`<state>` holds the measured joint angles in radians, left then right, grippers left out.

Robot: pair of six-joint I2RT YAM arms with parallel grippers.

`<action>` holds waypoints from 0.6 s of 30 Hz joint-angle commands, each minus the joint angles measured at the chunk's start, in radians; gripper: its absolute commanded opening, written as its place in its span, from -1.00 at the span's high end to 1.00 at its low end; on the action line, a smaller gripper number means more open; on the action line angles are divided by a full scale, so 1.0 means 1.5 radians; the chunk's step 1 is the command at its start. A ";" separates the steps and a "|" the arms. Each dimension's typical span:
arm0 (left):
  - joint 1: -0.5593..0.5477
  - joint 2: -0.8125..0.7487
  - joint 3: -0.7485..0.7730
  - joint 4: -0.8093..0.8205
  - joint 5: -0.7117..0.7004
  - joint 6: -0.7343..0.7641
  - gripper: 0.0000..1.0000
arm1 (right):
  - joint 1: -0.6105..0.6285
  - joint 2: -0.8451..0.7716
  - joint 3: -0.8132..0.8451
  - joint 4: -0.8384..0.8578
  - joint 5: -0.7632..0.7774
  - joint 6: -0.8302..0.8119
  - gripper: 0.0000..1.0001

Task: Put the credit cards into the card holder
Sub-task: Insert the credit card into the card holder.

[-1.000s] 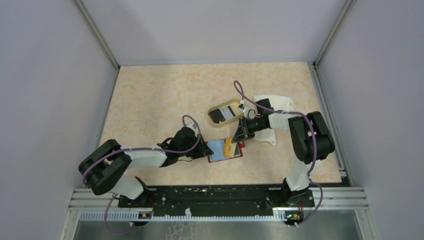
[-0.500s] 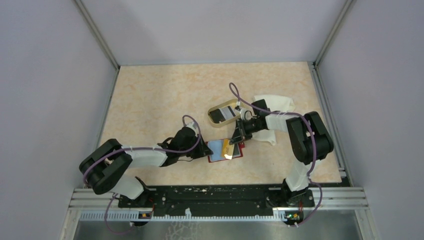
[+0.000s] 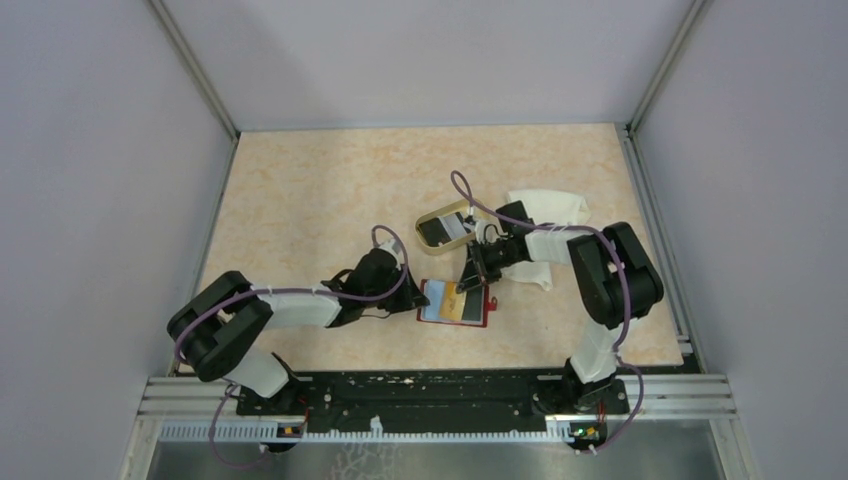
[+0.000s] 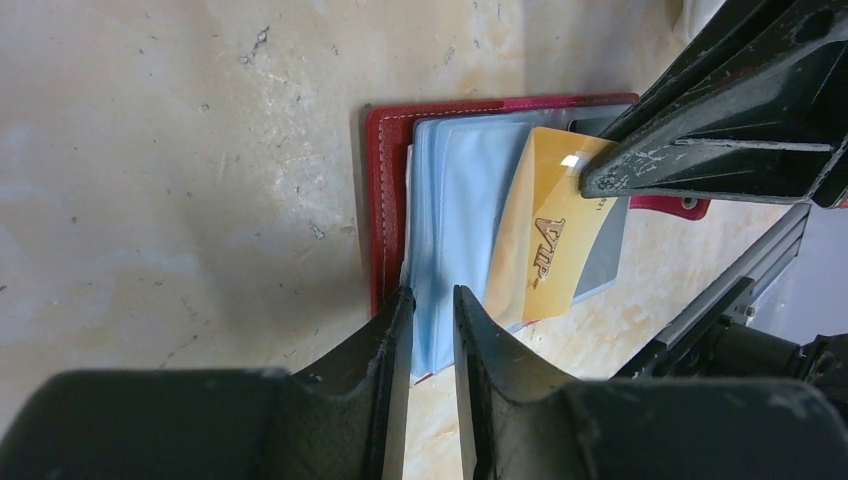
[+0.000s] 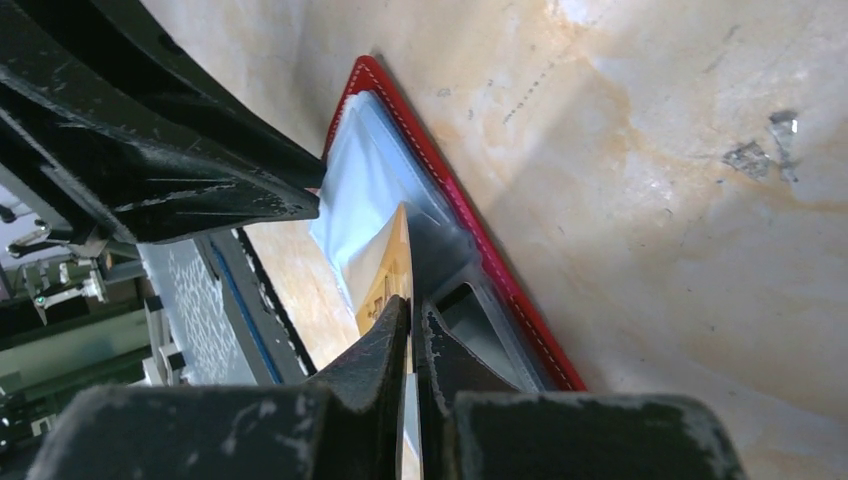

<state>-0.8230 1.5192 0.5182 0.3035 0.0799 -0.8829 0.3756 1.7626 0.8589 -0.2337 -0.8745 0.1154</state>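
Right fingers [image 5: 372, 368] pinch gold card [image 4: 545, 235] — red card holder [image 4: 378, 200] open.

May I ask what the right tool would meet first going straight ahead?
Probably the card holder's blue sleeves, toward which the right tool aims its yellow card; depth is unclear.

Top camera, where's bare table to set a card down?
Open: the table left of the tray, and the near strip right of the card holder. Crowded: left pincer and right pincer, holding a yellow card, meet at the holder; white cloth beside the tray.
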 commanded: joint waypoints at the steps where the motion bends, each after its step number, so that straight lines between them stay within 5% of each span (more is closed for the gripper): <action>1: -0.003 0.022 0.013 -0.051 -0.033 0.035 0.44 | 0.010 0.013 0.022 -0.024 0.048 -0.016 0.92; 18: -0.003 0.031 0.042 -0.074 -0.057 0.056 0.44 | 0.023 -0.053 -0.028 -0.012 0.121 0.035 0.89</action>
<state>-0.8295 1.5269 0.5625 0.2382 0.0486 -0.8371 0.3798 1.6863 0.8055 -0.2543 -0.7341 0.1661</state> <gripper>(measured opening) 0.279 0.056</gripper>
